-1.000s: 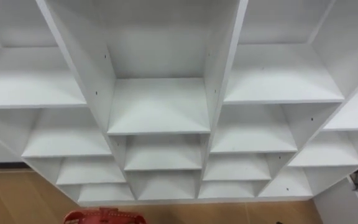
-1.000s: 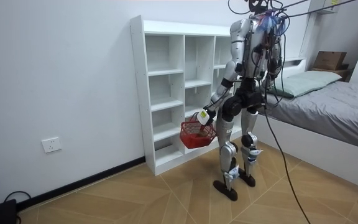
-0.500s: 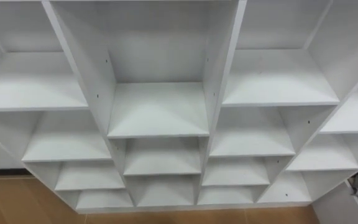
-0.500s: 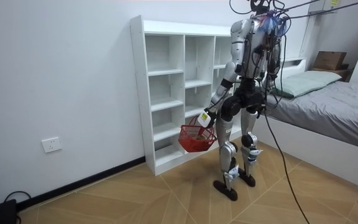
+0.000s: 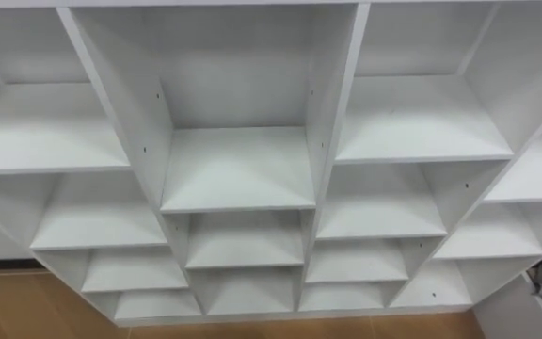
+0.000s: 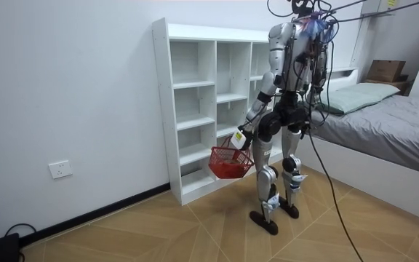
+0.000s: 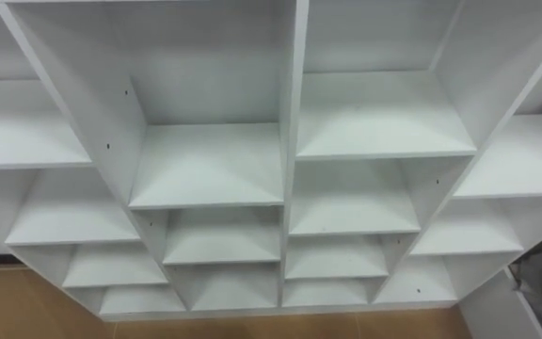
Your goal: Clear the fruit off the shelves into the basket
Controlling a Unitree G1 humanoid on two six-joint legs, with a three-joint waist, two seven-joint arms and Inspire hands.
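We see the closet (image 5: 238, 179) bare (no fruit in sight); the left robot hand (image 6: 241, 135) is clamped on the red basket (image 6: 230, 164). Its contents we cannot tell.

- I stand upright on both feet, knees a little bent, one foot just ahead of the other.
- In the room view my left arm hangs from the shoulder toward 7 o'clock, bent slightly at the elbow, with the forearm reaching forward and down.
- My left hand (image 6: 240, 137) sits at about 8 o'clock from my hips, fingers curled round the handle of the red basket (image 6: 230, 161).
- The basket hangs from the hand toward 6 o'clock, at thigh height.
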